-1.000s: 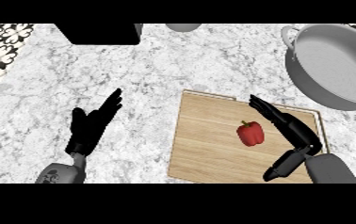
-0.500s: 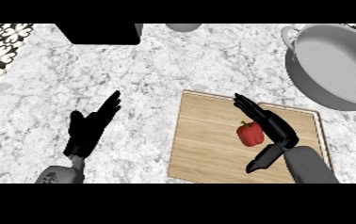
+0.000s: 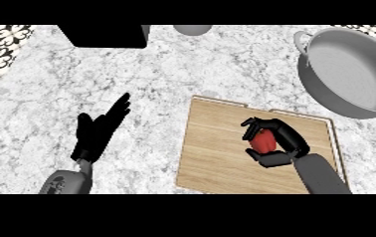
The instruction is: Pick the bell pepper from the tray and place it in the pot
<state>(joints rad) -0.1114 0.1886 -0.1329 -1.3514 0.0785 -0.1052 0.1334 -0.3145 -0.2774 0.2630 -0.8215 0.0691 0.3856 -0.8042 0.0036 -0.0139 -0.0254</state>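
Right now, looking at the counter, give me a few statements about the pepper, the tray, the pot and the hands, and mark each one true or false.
1. The right hand is curled round the red bell pepper. True.
2. The bell pepper is inside the pot. False: it is over the wooden tray.
3. The left hand is open, over the bare counter. True.
4. The pot stands on the tray. False: it stands apart, at the counter's upper right.

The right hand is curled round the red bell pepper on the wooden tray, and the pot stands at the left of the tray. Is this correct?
Not quite. The pot stands to the upper right of the tray, not at its left, as the head view shows. The rest holds: the right hand is curled round the red bell pepper on the wooden tray.
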